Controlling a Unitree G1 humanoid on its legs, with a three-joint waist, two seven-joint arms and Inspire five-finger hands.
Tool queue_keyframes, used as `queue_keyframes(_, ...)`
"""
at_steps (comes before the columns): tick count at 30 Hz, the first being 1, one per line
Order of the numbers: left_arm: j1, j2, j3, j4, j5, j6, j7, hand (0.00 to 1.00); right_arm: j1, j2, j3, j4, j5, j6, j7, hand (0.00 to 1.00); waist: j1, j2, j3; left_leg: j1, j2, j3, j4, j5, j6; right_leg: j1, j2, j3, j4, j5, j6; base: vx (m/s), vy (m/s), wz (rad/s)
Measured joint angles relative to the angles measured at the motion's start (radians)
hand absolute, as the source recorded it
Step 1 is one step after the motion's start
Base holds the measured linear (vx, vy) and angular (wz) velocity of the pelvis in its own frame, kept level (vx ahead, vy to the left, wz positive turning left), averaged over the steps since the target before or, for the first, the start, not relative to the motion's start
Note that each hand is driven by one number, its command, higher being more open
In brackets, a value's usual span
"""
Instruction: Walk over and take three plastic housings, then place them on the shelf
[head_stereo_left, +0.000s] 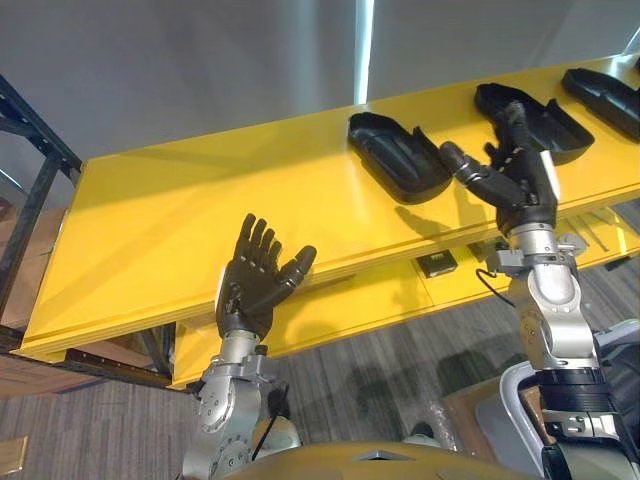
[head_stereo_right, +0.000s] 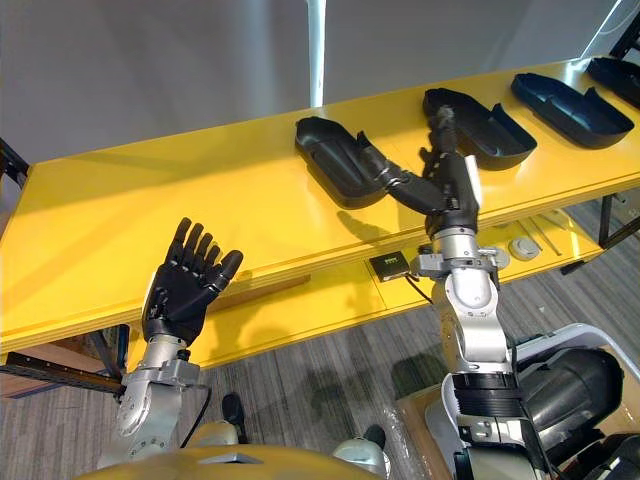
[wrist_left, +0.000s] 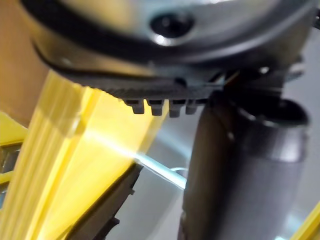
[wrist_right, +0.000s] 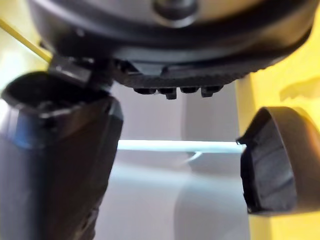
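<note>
Your right hand (head_stereo_right: 447, 192), fingers spread wide and empty, has the second housing (head_stereo_right: 492, 125) from the left at its one o'clock; your left hand (head_stereo_right: 185, 287) is spread too.

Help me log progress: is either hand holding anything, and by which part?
Nothing is held: left hand open, raised; right hand, fingers straight, at the second housing from the left.

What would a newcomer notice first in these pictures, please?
The long glossy yellow shelf board crossing the view, with four black moulded plastic housings in a row along its right part. Next, the right hand, raised open by the second housing from the left, and the open left hand before the shelf's front edge.
</note>
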Motion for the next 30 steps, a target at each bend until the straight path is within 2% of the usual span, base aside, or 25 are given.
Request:
queue_keyframes(2, 0.0, 0.001, 0.0, 0.0, 0.0, -0.002, 0.0, 1.0, 0.0, 0.0, -0.015, 0.041, -0.003, -0.041, -0.018, 1.0, 0.0, -0.007, -0.004, -0.001, 0.0, -0.006, 0.0, 0.0, 0.0, 0.001, 0.0, -0.003, 0.002, -0.008, -0.01, -0.02, 0.005, 0.04)
queue_keyframes(5, 0.0, 0.003, -0.001, -0.001, 0.0, -0.002, 0.0, 1.0, 0.0, 0.0, -0.017, 0.073, -0.039, -0.064, -0.034, 1.0, 0.0, -0.006, -0.004, -0.005, 0.0, -0.012, 0.0, -0.002, -0.001, 0.0, 0.001, -0.006, 0.002, -0.012, -0.006, -0.04, 0.009, 0.04)
queue_keyframes(11, 0.003, 0.022, 0.007, -0.003, -0.001, -0.002, -0.019, 1.0, 0.01, 0.0, -0.017, 0.159, -0.037, -0.065, 0.012, 1.0, 0.005, -0.013, -0.027, -0.03, -0.001, -0.022, 0.0, -0.004, 0.002, -0.016, 0.002, -0.009, 0.0, -0.012, -0.005, -0.02, 0.016, 0.06)
queue_keyframes(15, 0.002, 0.029, 0.033, -0.053, -0.003, 0.0, -0.046, 1.0, 0.007, 0.0, -0.009, 0.298, 0.0, -0.065, 0.035, 1.0, 0.026, -0.022, -0.034, -0.035, -0.002, -0.032, 0.0, 0.005, 0.007, -0.016, 0.004, -0.012, 0.001, -0.008, -0.01, 0.01, 0.004, 0.03)
queue_keyframes(19, 0.001, 0.029, 0.034, -0.062, -0.003, 0.006, -0.05, 1.0, -0.033, 0.0, 0.017, 0.41, 0.032, -0.062, 0.064, 1.0, 0.028, -0.022, -0.035, -0.034, -0.001, -0.034, 0.0, 0.011, 0.007, -0.016, 0.004, -0.01, 0.006, -0.008, -0.011, 0.0, 0.0, 0.0)
queue_keyframes(23, 0.002, 0.03, 0.045, -0.062, -0.004, 0.042, -0.063, 1.0, -0.071, -0.009, 0.055, 0.452, 0.04, -0.062, 0.127, 1.0, 0.028, -0.022, -0.035, -0.029, 0.001, -0.035, 0.0, 0.013, 0.007, -0.017, 0.004, -0.007, 0.018, -0.012, -0.016, -0.01, 0.001, 0.0)
queue_keyframes(30, 0.002, 0.03, 0.065, -0.062, -0.004, 0.046, -0.1, 1.0, -0.104, -0.026, 0.108, 0.5, 0.039, -0.062, 0.192, 1.0, 0.029, -0.022, -0.034, -0.033, 0.002, -0.037, 0.0, 0.003, 0.004, -0.019, 0.004, -0.007, 0.017, -0.016, -0.011, -0.04, 0.013, 0.01)
